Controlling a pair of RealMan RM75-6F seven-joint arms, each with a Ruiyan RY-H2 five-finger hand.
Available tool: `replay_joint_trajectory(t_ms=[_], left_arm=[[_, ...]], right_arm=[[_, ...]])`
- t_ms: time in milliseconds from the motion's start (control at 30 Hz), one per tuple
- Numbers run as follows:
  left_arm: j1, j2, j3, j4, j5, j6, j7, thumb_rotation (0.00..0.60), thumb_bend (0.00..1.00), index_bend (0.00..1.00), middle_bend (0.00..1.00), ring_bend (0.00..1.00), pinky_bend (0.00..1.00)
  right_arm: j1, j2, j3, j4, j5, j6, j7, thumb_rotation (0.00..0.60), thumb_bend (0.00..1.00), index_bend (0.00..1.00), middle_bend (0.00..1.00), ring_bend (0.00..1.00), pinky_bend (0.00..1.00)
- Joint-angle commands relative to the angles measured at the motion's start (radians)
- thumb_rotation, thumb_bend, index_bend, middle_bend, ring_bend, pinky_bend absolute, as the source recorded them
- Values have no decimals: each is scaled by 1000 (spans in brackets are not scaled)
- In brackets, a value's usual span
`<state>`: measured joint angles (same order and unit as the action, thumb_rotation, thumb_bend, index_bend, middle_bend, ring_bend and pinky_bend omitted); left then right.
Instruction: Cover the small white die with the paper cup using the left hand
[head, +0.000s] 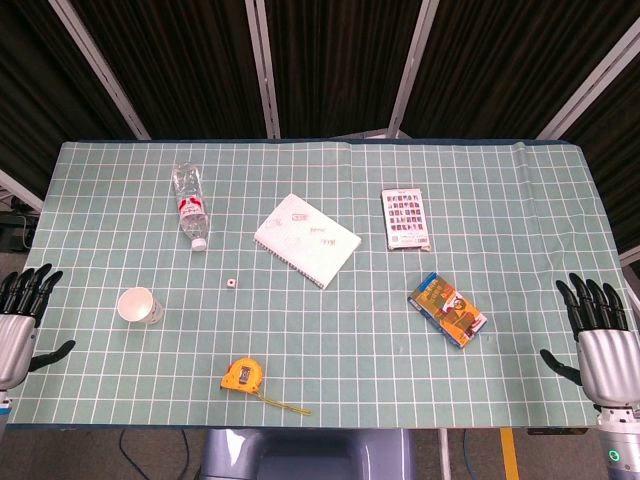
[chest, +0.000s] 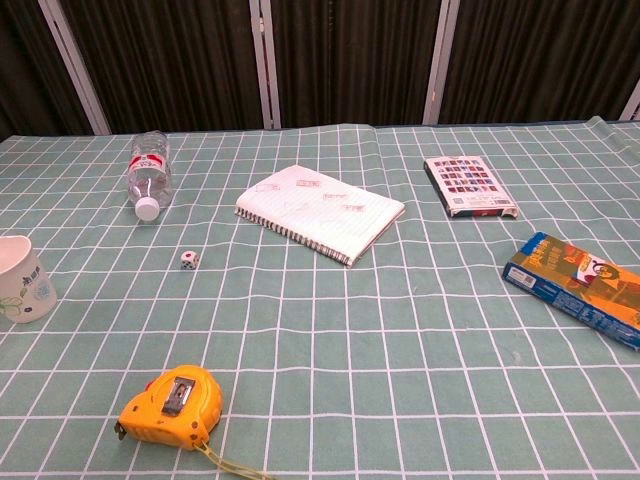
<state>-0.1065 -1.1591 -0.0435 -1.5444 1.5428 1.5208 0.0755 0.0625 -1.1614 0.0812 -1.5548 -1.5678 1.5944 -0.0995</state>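
Observation:
The small white die (head: 231, 284) (chest: 189, 260) lies on the green grid mat, left of centre. The paper cup (head: 139, 306) (chest: 22, 279) stands upright to the die's left, mouth facing up. My left hand (head: 20, 315) hovers at the table's left edge, fingers spread and holding nothing, a short way left of the cup. At the right edge my right hand (head: 600, 335) is likewise spread and empty. Neither hand shows in the chest view.
A plastic water bottle (head: 190, 207) lies beyond the die. A spiral notebook (head: 306, 238) sits mid-table, a card box (head: 405, 219) and a blue snack box (head: 447, 309) to the right. A yellow tape measure (head: 244, 376) lies near the front edge.

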Motion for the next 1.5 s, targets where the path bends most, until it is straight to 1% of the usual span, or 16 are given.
replay_joint_trajectory(t_ms=[33,233,300,333,367,433,533,633,800,933,1100,1267,1300,1367,1500], left_arm=[[-1,-3,-1,2,-1,-1,8,600,0,0,0,0,0],[-1,-9,3,11,2,-3,18,600,0,0,0,0,0],[-10,-18,6,19,11,-13,39,600,0,0,0,0,0],[-50,-37,30,59,69,-64,135,600,0,0,0,0,0],[-81,-61,36,88,95,-105,207,600,0,0,0,0,0],[-135,-105,40,140,151,-154,304,600,0,0,0,0,0],[-178,-153,42,198,203,-181,388,600,0,0,0,0,0],[-225,-194,44,238,236,-237,506,600,0,0,0,0,0],[-259,-218,57,256,252,-299,628,600,0,0,0,0,0],[-265,-227,61,272,253,-318,704,600,0,0,0,0,0],[-262,-237,60,293,228,-337,765,600,0,0,0,0,0],[-262,-263,59,329,209,-336,771,600,0,12,0,0,9],[-262,-268,59,336,207,-335,768,600,0,28,4,2,24],[-266,-289,61,366,207,-330,753,600,0,86,46,36,65],[-271,-325,66,423,211,-317,742,600,0,313,227,207,213]], right_arm=[[0,1,0,-1,2,-2,0,600,0,0,0,0,0],[0,4,-2,-5,1,-6,4,600,0,0,0,0,0],[-1,7,-2,-8,0,-5,4,600,0,0,0,0,0],[1,10,3,-14,2,-4,9,600,0,0,0,0,0],[4,14,7,-17,7,-8,13,600,0,0,0,0,0],[9,19,12,-19,18,-21,16,600,0,0,0,0,0],[13,22,17,-21,35,-35,22,600,0,0,0,0,0],[18,20,24,-12,51,-47,36,600,0,0,0,0,0],[17,17,27,3,59,-48,45,600,0,0,0,0,0],[18,16,30,10,71,-54,51,600,0,0,0,0,0],[19,17,34,17,81,-60,59,600,0,0,0,0,0],[23,15,35,21,86,-69,60,600,0,0,0,0,0],[24,15,35,21,87,-70,60,600,0,0,0,0,0],[25,14,36,21,88,-72,58,600,0,0,0,0,0],[29,11,37,24,93,-78,55,600,0,0,0,0,0]])
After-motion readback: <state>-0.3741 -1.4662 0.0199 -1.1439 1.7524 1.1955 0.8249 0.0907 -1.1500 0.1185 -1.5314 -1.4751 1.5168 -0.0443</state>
